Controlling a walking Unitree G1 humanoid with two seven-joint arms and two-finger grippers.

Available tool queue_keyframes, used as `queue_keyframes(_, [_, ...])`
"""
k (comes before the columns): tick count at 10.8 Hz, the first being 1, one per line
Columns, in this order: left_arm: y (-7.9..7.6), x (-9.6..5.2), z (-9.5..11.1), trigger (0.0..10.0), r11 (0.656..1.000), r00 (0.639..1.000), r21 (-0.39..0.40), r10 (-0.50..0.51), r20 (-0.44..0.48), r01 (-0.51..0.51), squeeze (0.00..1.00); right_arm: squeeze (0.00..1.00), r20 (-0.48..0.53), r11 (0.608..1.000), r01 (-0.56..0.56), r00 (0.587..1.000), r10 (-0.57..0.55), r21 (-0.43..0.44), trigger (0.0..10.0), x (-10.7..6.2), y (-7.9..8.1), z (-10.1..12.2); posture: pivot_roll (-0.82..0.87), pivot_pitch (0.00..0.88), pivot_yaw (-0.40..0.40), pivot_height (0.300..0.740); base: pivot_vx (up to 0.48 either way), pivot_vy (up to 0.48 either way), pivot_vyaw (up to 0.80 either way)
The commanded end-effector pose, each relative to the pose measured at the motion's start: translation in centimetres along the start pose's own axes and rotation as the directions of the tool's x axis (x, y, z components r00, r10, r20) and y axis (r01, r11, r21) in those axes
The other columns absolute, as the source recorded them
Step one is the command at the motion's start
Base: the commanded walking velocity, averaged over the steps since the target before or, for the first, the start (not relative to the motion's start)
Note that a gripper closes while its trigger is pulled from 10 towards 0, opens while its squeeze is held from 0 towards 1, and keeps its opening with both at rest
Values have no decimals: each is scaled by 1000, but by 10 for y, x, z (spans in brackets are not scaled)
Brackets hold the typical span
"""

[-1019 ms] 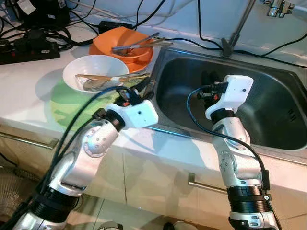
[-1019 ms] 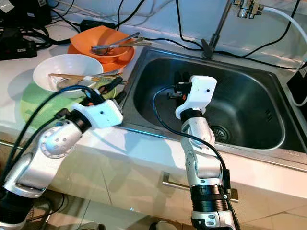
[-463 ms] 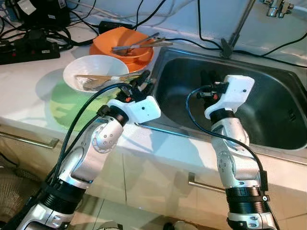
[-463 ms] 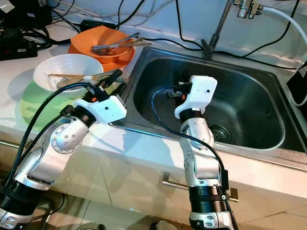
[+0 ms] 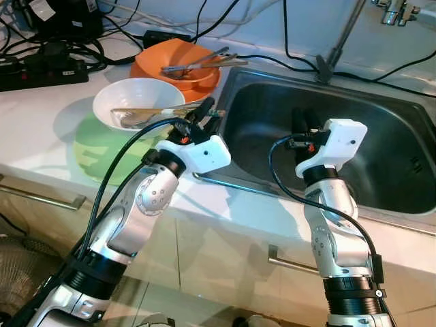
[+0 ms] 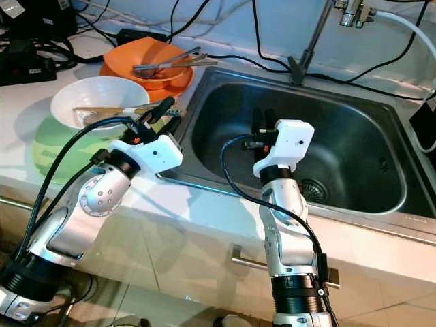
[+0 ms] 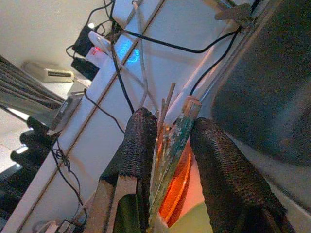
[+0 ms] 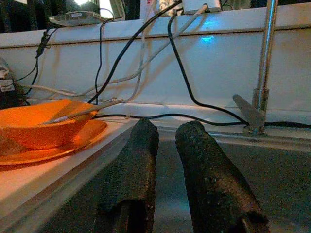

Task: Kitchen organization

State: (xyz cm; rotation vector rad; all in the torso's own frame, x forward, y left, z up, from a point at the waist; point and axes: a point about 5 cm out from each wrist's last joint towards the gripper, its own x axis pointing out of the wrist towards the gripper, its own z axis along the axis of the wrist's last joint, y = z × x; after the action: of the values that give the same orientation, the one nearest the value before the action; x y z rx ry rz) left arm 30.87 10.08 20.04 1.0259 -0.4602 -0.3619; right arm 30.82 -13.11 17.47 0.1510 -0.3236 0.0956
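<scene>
A white bowl point(image 5: 103, 102) stands on a green mat point(image 5: 95, 146) on the counter, with chopsticks and a fork point(image 5: 146, 112) lying across it, their ends pointing at the sink. My left gripper point(image 5: 209, 116) is at those ends by the bowl's right rim. In the left wrist view its fingers point(image 7: 138, 141) stand open on either side of the utensil ends point(image 7: 175, 131). Behind is an orange bowl point(image 5: 146, 68) on an orange plate, holding metal utensils point(image 5: 197, 63). My right gripper point(image 5: 304, 117) hovers above the steel sink point(image 5: 388, 163), holding nothing, its fingers point(image 8: 136, 160) a narrow gap apart.
A faucet pipe point(image 5: 340, 34) rises behind the sink. A black power strip point(image 5: 41, 71) and several cables lie at the counter's back left. Cabinet handles point(image 5: 41, 197) run below the counter's front edge. The sink drain point(image 6: 315, 191) is to the right of my right arm.
My left arm has shifted only slightly, keeping its fingers at the utensil ends by the white bowl. The right gripper has barely shifted.
</scene>
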Motion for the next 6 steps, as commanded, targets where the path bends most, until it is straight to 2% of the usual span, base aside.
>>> queue_keyframes(1, [0,2,2,10000,1000,1000,14,0,12,0,0,0,-12,1000,13,1000,-13,-12,10000,-3,-5,-4,31,76,-81,740,0,0,0])
queue_keyframes(4, [-1,4,0,10000,1000,1000,16,8,10,-8,0,0,-20,1000,13,1000,-13,-5,10000,-6,-3,-9,30,79,-78,740,0,0,0])
queue_keyframes(5, [0,4,0,9569,1000,1000,16,12,10,-12,0,0,-22,1000,14,1000,-14,-3,10000,-6,-3,-10,30,80,-77,740,0,0,0])
queue_keyframes(6, [1,5,0,3490,1000,1000,18,19,8,-19,0,0,-30,1000,15,999,-15,-1,10000,-8,-3,-13,31,82,-77,740,0,0,0])
